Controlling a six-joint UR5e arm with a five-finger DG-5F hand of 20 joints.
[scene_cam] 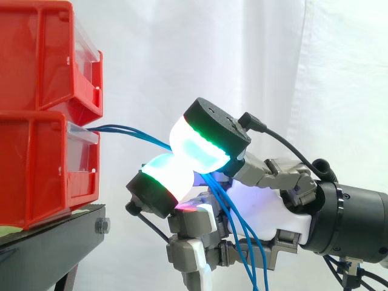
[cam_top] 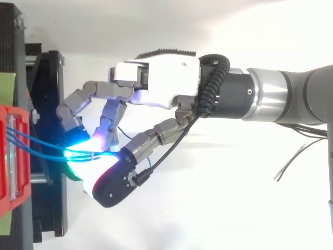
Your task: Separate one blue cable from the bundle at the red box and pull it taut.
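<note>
The separating step is in hand. The cables (scene_cam: 145, 136) come out of the front of the box (scene_cam: 42, 163), at the seam between the two stacked red bins. They run across the open gap to the hand (scene_cam: 260, 203), which is held level with the box front and just beside the stand (scene_cam: 54, 233).

The fingers (scene_cam: 206, 142) are curled, and the glowing pads are pressed together on the cables. The strands are pinched between an upper pad and a lower one. In the top view the same pinch is seen near the hand (cam_top: 156, 78), with the cables (cam_top: 39, 146) converging from the box into the pads.

More than one blue strand is seen entering the pinch. Several strands hang loose below the palm in the side view. It is therefore judged that one cable has not been isolated with any certainty, and how many strands are actually clamped cannot be told.

Between box and pads the strands are gently curved, not straight, so tautness is judged not yet reached.

The next move is thought to call for the surplus strands to be shed from the pinch, so that one alone is kept between the pads. The hand would then be drawn away from the box along the cable's line until the curve is gone. A firm pinch would be needed, since a thin cable may slide through the pads. The pull should be kept moderate so that the bins are not dragged on the stand.
</note>
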